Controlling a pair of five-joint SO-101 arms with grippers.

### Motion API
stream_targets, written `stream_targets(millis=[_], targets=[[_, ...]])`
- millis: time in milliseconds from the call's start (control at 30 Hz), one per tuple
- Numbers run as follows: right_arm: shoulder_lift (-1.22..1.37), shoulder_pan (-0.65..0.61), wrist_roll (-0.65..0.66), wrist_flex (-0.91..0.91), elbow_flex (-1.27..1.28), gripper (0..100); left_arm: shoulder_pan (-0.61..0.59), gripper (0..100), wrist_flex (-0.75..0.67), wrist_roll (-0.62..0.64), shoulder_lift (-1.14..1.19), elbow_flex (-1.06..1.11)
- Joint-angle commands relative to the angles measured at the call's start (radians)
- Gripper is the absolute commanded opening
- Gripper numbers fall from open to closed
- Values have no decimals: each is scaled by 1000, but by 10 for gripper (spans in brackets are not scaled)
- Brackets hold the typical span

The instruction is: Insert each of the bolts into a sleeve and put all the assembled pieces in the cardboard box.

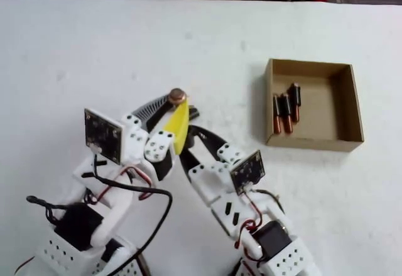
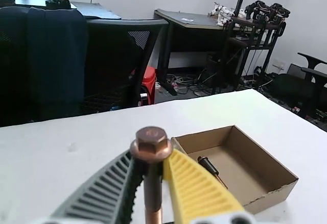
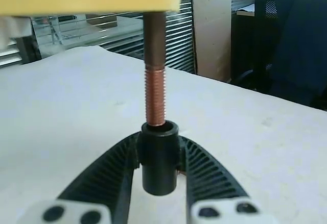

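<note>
Two arms: side by side at the near edge of a white table (image 1: 94, 49), their grippers meeting between them, off to one side of the cardboard box.
Left gripper (image 2: 152, 164): closed on a bolt, which is clamped by the shank between a grey ribbed finger (image 2: 110, 183) and a yellow finger (image 2: 191, 188).
Bolt (image 2: 151, 145): copper-coloured with a hex head. It is held upright, head on top and clear above the fingertips. In the high view the head (image 1: 178, 95) faces the camera.
Right gripper (image 3: 159, 155): closed on a sleeve, with a black ribbed finger (image 3: 110, 175) pressing on each side.
Sleeve (image 3: 159, 165): black, cylindrical and upright, with its open end up, directly under the bolt.
Bolt-to-sleeve relation: in line — the threaded end (image 3: 155, 96) reaches the sleeve's mouth. How far it sits inside cannot be told.
Cardboard box (image 1: 312, 143): open-topped and flat on the table, on the right arm's side and well apart from both grippers.
Assembled pieces (image 1: 286, 112): three, lying side by side on the box floor near the wall closest to the grippers — each a copper bolt in a black sleeve.
</note>
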Motion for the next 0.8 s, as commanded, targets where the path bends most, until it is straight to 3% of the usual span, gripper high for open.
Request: stream_targets(millis=[0,200,767], targets=[[-15,4,-9,-8,9,17,21,20,40,34,7,-37],[-15,4,-9,-8,9,17,94,20,35,51,10,-37],[-15,4,-9,-1,9,17,97,20,34,49,7,52]])
